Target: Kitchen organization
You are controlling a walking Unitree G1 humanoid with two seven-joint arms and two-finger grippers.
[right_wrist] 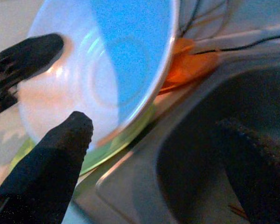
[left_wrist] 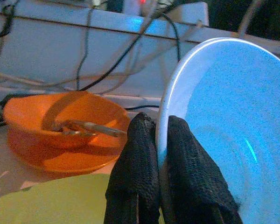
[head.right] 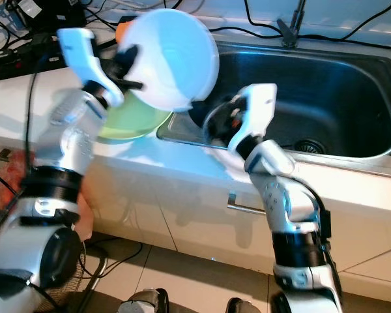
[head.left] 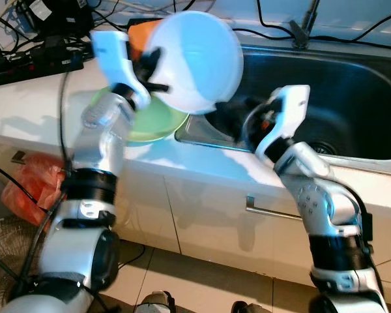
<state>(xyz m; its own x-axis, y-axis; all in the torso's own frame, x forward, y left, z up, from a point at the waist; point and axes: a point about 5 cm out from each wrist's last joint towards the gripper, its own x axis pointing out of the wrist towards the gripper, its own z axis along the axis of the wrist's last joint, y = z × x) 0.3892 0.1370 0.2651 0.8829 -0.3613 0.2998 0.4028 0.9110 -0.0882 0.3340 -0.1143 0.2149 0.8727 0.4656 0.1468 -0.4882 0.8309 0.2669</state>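
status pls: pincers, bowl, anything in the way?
Left pincer shut on white bowl rim, bowl tilted above green plate. Right pincer open over sink edge. Orange bowl behind the plate, cables along the wall.

Before me, a white kitchen countertop carries a green plate beside the steel sink set into it. An orange bowl sits behind the plate, near a black power strip and tangled cables.
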